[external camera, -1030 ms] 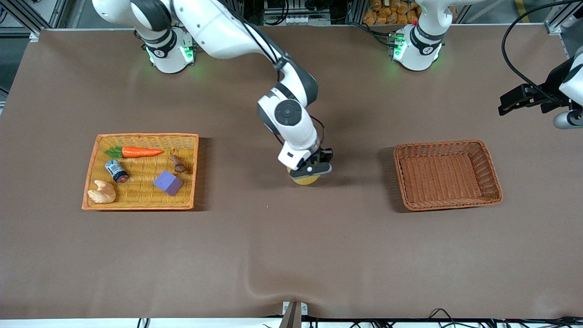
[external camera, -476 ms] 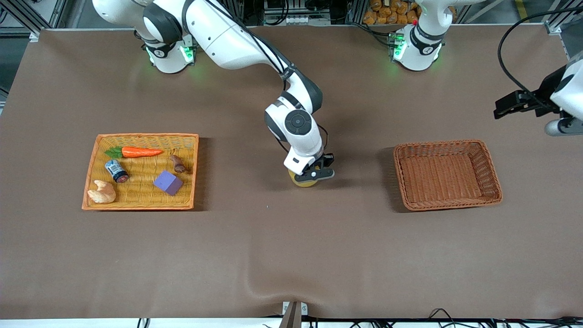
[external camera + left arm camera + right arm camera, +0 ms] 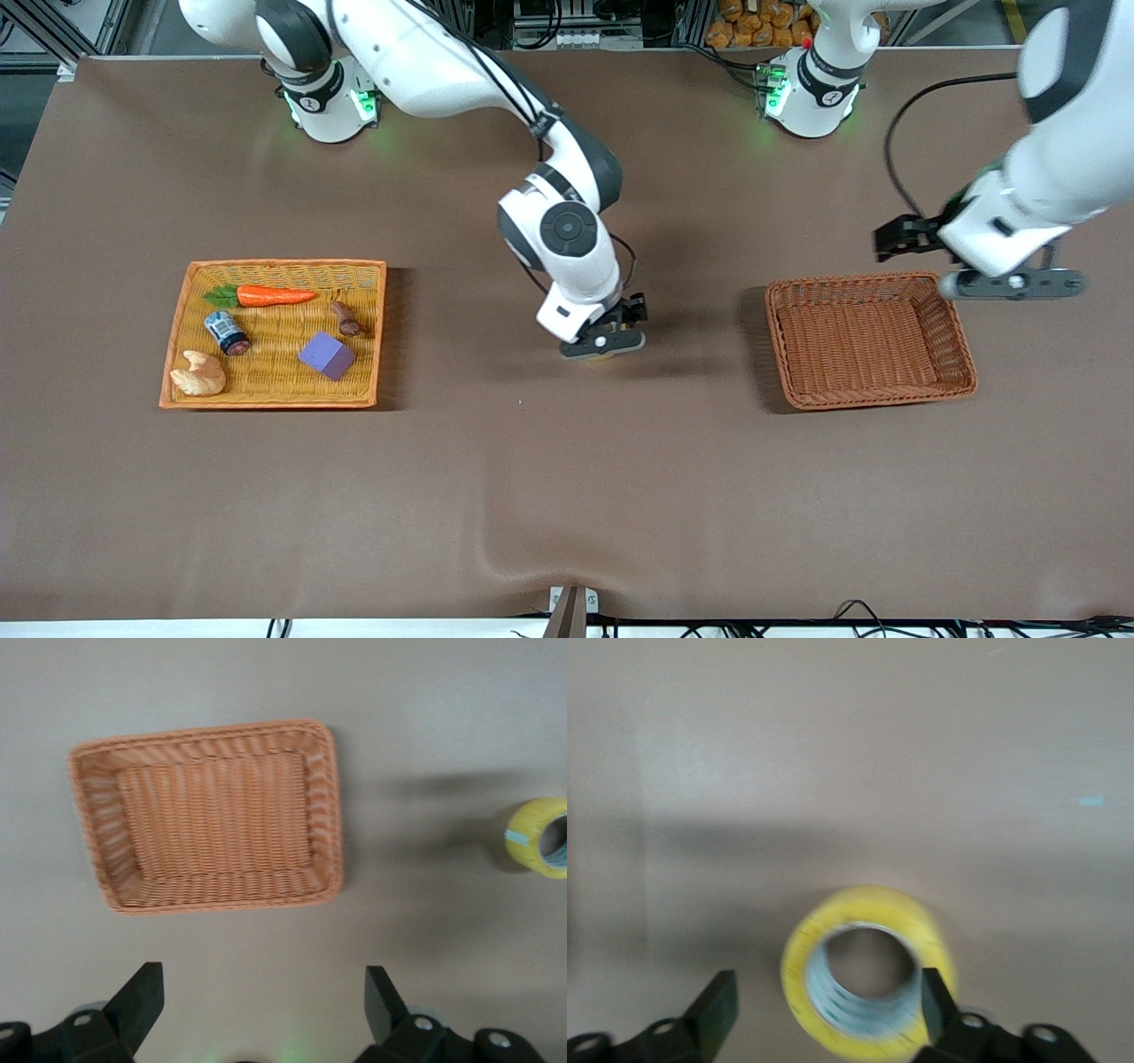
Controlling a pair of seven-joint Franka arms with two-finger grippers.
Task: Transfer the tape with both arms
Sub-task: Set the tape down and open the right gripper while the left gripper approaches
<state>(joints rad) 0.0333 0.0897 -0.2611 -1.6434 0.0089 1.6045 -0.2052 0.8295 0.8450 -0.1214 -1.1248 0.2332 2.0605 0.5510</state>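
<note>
The tape (image 3: 868,979), a yellow ring with a grey-white core, lies flat on the brown table. My right gripper (image 3: 828,985) hangs open just over it, one finger (image 3: 941,1001) over the ring's rim and the other clear beside it. In the front view the right gripper (image 3: 602,342) hides nearly all of the roll. My left gripper (image 3: 1010,284) is open and empty, in the air at the brown basket's (image 3: 873,394) edge nearest the robot bases. In the left wrist view the left gripper (image 3: 261,981) looks over the basket (image 3: 328,815), with the tape (image 3: 539,837) at the frame's edge.
An orange wicker tray (image 3: 177,354) at the right arm's end of the table holds a carrot (image 3: 270,295), a purple block (image 3: 327,355), a small can (image 3: 227,331) and other small items. The brown basket holds nothing. A ripple in the table cover (image 3: 496,558) lies near the front edge.
My left arm has swung in from the table's end to the basket's edge. My right gripper has shifted slightly and now covers the tape, which showed below it before.
</note>
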